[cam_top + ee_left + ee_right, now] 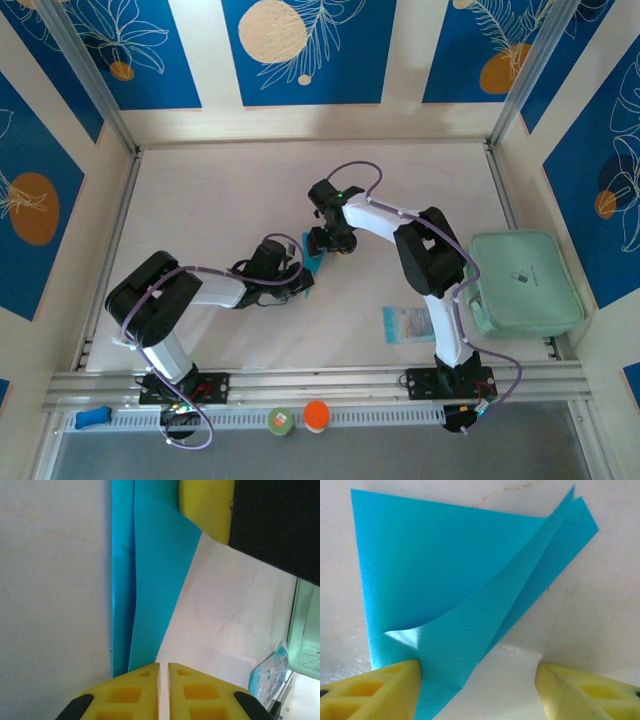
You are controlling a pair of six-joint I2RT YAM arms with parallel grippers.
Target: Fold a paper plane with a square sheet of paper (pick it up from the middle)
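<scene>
On table (230,200), cyan paper (445,570), left hand (163,680) closed, right hand (480,685) spread

Square sheet of paper (313,264) on table (220,190), about mid-table, one flap raised off rest. Left gripper (298,278) just left of sheet and nearer, fingertips (135,690) together at sheet's edge. Right gripper (328,243) just behind sheet, one finger (375,690) touching it, other finger clear of it. Packet (408,324) right of sheet, nearer. Green box farther right, beyond packet, at table's right edge.
</scene>
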